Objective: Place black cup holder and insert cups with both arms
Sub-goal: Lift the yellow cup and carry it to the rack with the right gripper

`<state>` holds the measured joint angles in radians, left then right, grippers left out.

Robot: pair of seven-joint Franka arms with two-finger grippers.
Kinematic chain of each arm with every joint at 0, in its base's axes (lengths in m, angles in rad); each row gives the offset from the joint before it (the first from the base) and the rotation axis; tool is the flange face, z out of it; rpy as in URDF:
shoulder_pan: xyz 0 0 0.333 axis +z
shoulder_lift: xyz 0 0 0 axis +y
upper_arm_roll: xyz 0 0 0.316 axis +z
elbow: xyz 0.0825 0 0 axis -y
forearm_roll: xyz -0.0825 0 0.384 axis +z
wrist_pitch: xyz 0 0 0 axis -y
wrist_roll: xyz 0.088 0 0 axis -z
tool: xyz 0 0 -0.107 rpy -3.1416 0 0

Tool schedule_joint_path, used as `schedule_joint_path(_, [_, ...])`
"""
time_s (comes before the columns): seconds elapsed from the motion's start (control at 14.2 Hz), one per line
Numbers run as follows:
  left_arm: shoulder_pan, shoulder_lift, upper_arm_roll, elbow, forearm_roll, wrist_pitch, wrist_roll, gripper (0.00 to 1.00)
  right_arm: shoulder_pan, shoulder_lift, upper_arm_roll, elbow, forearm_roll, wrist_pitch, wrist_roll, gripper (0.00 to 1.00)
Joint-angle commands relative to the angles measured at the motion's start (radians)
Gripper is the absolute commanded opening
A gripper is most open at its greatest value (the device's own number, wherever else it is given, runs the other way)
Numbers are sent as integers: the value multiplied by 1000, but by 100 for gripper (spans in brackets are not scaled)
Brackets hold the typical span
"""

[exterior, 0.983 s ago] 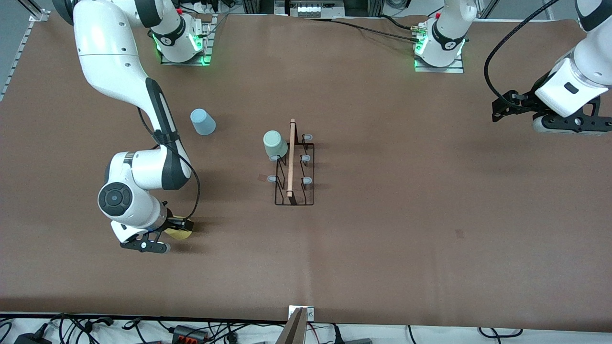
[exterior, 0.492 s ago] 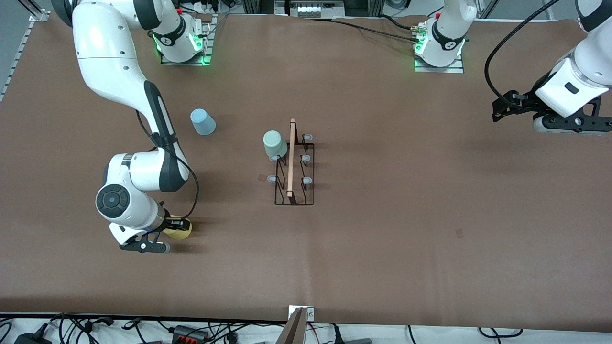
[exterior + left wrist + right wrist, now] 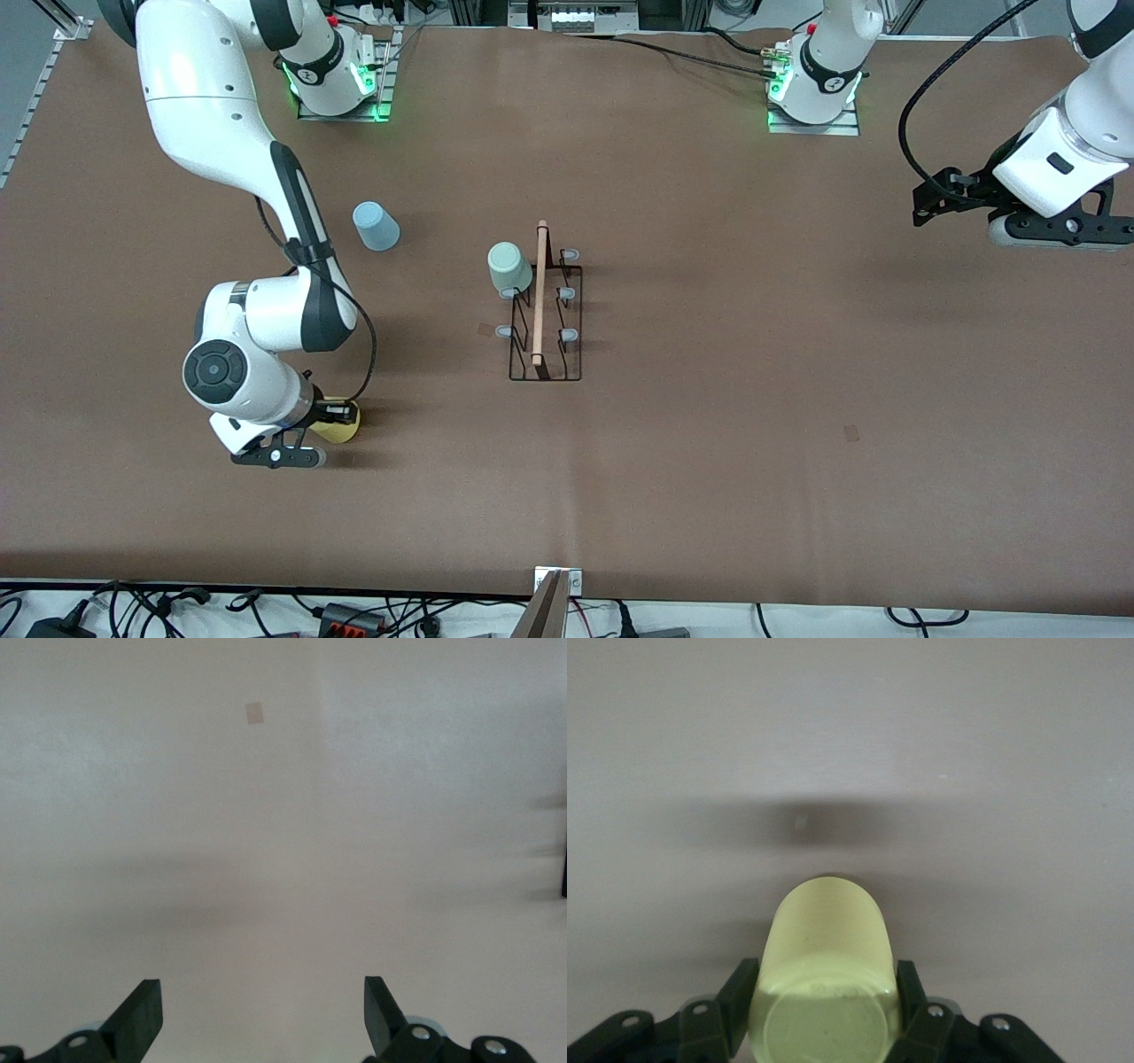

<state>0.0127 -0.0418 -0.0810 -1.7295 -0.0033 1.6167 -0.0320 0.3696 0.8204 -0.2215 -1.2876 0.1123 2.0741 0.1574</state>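
Observation:
The black cup holder [image 3: 542, 306] stands mid-table, its wooden rod handle on top. The pale green cup [image 3: 509, 268] sits on one of its prongs, on the side toward the right arm's end. The light blue cup [image 3: 376, 226] stands upside down on the table, toward the right arm's end. My right gripper [image 3: 330, 418] is low over the table near that end, shut on the yellow cup [image 3: 344, 430]. In the right wrist view, the yellow cup [image 3: 824, 983] is upside down between the fingers [image 3: 740, 992]. My left gripper [image 3: 930, 199] waits open and empty over the left arm's end, its jaws [image 3: 261, 1019] wide apart.
Small tape marks lie on the brown table cover, one beside the rack [image 3: 486, 330] and one toward the left arm's end [image 3: 850, 432]. A metal bracket [image 3: 556, 580] sits at the table edge nearest the camera. Cables run along that edge.
My right gripper, with the yellow cup in it, has shifted slightly toward the rack. The left arm, the rack and the other cups have not moved.

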Motion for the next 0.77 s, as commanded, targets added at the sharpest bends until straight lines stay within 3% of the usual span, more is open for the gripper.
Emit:
schedule_joint_path(0.0, [1,8,6,25,-17,-23,24,100,64,-90,4,94,0,-203,7,23])
schedule_joint_path(0.14, [1,8,6,25,-17,-23,24,100,86,-101,25,149,61,-282,8,23])
schedule_joint_path(0.35, [1,8,6,25,-18,-23,24,100,123,-125,30,160,176,-296,75,23])
schedule_joint_path(0.7, [1,8,6,25,-18,-23,26,100,238,-118,28,160,178,-266,275,23])
